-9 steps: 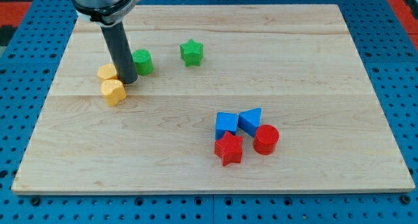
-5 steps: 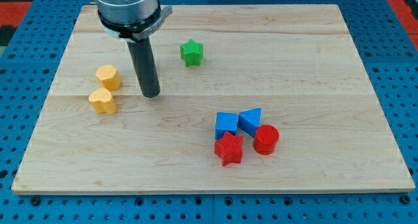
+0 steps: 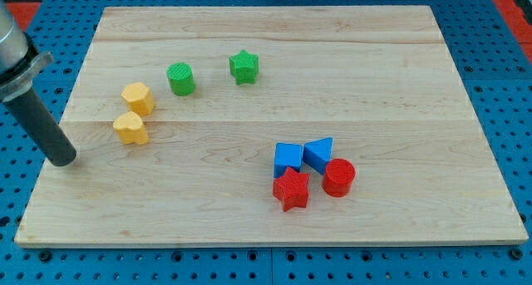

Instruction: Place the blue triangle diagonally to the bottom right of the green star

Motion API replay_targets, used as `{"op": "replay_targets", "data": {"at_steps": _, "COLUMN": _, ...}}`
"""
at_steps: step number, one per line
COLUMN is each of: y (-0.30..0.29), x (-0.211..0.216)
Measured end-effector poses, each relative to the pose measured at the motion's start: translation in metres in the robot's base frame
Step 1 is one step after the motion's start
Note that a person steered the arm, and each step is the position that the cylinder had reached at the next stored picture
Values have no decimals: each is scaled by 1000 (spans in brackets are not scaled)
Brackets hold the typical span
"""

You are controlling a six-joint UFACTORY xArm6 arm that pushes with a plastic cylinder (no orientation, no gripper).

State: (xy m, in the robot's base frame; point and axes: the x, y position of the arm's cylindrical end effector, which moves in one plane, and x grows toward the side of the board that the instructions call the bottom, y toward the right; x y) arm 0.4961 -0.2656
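1. Blocks are seen spread over a pale wooden board that rests on a blue pegboard surface.
2. My tip is placed near the board's left edge, towards the view's bottom left, and no block is touched by it.
3. No gripper is carried by the arm, so nothing is pinched or held; only the straight dark rod is shown, slanting down to the board.
4. The blue triangle is found in the lower right part of the board, inside a tight cluster of four blocks.
5. The blue triangle is flanked on the view's left by a blue cube, and the red cylinder is set just below and to its right.
6. A red star is set at the cluster's bottom left, just under the blue cube.
7. The green star is located in the upper middle of the board, well apart from the blue triangle.
8. A green cylinder is set to the left of the green star.
9. Two yellow blocks are placed further left, one above the other, with the lower one nearest to my tip.
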Motion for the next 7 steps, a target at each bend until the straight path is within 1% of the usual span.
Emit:
{"op": "replay_targets", "data": {"at_steps": 1, "y": 7, "x": -17}}
{"op": "replay_targets", "data": {"at_steps": 2, "y": 14, "x": -13}}
{"op": "replay_targets", "data": {"at_steps": 3, "y": 79, "x": 36}}
{"op": "replay_targets", "data": {"at_steps": 5, "y": 291, "x": 82}}
{"op": "replay_targets", "data": {"at_steps": 6, "y": 361, "x": 104}}
{"op": "replay_targets", "data": {"at_steps": 7, "y": 398, "x": 118}}
